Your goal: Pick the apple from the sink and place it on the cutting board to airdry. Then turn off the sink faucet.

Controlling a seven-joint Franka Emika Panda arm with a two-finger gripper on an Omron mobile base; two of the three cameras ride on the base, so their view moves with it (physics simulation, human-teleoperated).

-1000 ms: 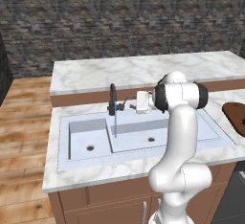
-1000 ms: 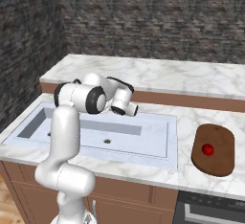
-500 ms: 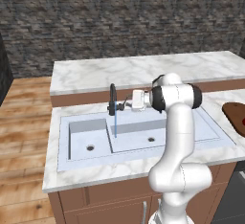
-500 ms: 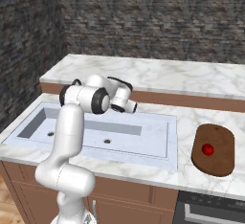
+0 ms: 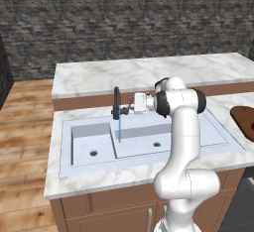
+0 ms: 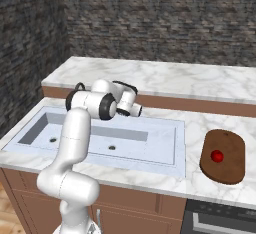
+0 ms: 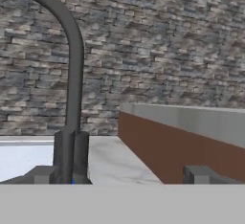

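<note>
The black gooseneck sink faucet [image 5: 116,103] stands behind the pale blue-grey double sink [image 5: 193,134], and a thin blue stream of water [image 5: 119,129] falls from its spout. My gripper [image 5: 128,108] is level with the faucet's base and just right of it, open and holding nothing. In the hand view the faucet [image 7: 74,79] rises just inside the left fingertip [image 7: 43,174] of the gripper [image 7: 119,177]. The red apple [image 6: 216,156] lies on the dark wooden cutting board [image 6: 227,170], on the counter right of the sink [image 6: 165,140].
A raised marble ledge [image 5: 149,72] with a brown front runs behind the sink, close beside my hand. The brick wall [image 5: 124,18] stands further back. A dark appliance front [image 6: 220,220] sits under the counter at the right.
My hand has moved a little further left toward the faucet. The jaws have stayed open and the apple has stayed on the board.
</note>
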